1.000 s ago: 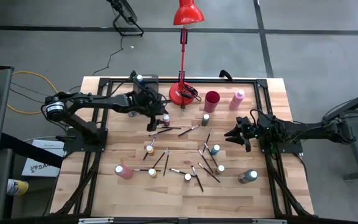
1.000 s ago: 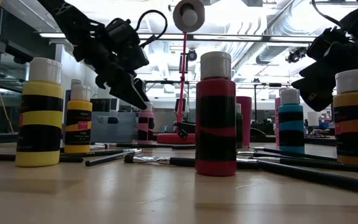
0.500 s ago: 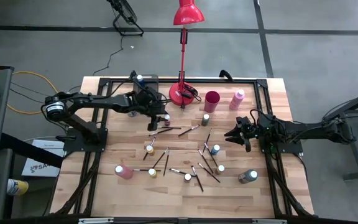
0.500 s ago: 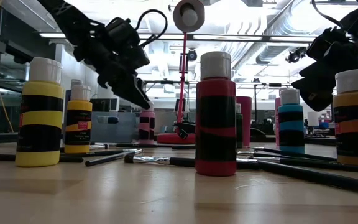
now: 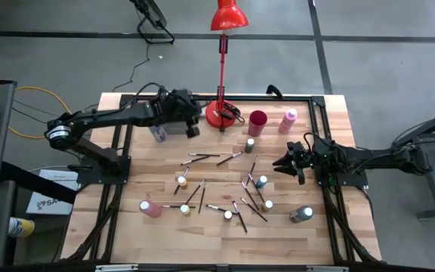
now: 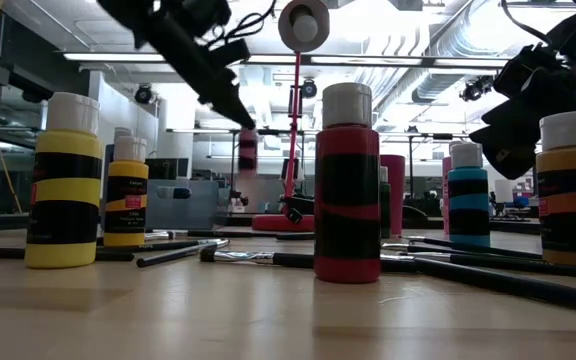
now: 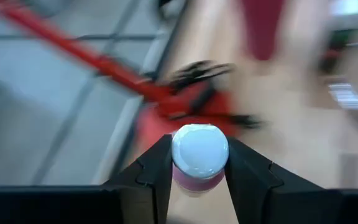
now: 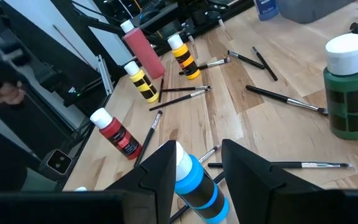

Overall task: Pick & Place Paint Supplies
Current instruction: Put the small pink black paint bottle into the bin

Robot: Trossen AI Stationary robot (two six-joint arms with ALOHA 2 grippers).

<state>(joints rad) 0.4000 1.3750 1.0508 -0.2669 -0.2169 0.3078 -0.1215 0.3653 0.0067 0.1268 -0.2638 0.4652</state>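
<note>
The left end effector (image 7: 197,180) pinches a pink bottle (image 7: 197,158) just under its white cap, one finger on each side, and holds it in the air at the far side of the counter (image 5: 127,227), near the grey bin (image 5: 174,121) and the red lamp's base (image 5: 219,115). In the low view the bottle (image 6: 247,150) hangs clear of the wood, upright or close to it.

The step in hand looks like the carry to the bin. To do it well, keep the pinch firm and the wrist level, since the grip sits high on a smooth, round body that could swing or slip. Bring the bottle fully over the bin's opening and past its rim, keep away from the lamp pole, lower it in, and only then release.

The right end effector (image 8: 197,163) waits over the counter's right side; a blue bottle (image 8: 197,183) stands on the counter below and ahead of its fingers, which hold nothing. Many bottles and brushes (image 5: 240,215) lie scattered on the counter.
</note>
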